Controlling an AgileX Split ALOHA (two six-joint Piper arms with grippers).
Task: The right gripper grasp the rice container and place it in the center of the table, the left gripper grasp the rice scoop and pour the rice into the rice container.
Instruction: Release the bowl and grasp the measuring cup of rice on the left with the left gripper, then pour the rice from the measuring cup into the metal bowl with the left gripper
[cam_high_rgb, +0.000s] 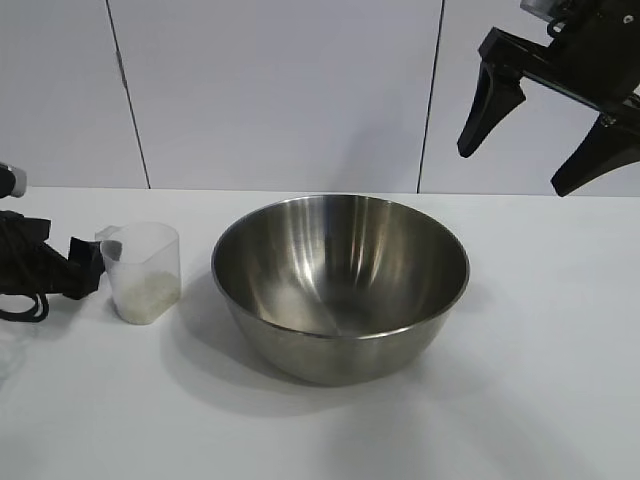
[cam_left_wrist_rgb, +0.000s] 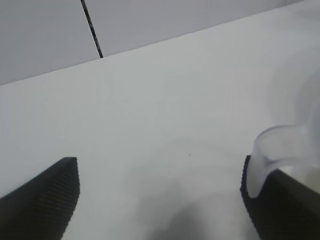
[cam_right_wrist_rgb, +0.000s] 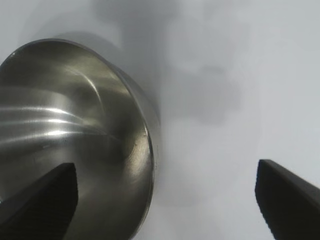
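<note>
The rice container (cam_high_rgb: 340, 285), a wide steel bowl, stands empty at the middle of the white table (cam_high_rgb: 540, 360). Left of it stands the rice scoop (cam_high_rgb: 145, 270), a clear plastic cup with rice (cam_high_rgb: 148, 297) in its bottom. My left gripper (cam_left_wrist_rgb: 159, 170) sits low at the table's left edge, open, with the scoop's lip between its fingers. One finger (cam_high_rgb: 88, 268) lies right against the scoop's lip (cam_left_wrist_rgb: 277, 145). My right gripper (cam_high_rgb: 512, 170) hangs open high above the table's back right, clear of the bowl. In the right wrist view the bowl's rim (cam_right_wrist_rgb: 147, 150) runs under the open gripper (cam_right_wrist_rgb: 165, 170).
A pale panelled wall (cam_high_rgb: 280, 90) closes the back of the table. Bare tabletop lies in front of and to the right of the bowl. Black cabling (cam_high_rgb: 20, 300) lies beside the left arm.
</note>
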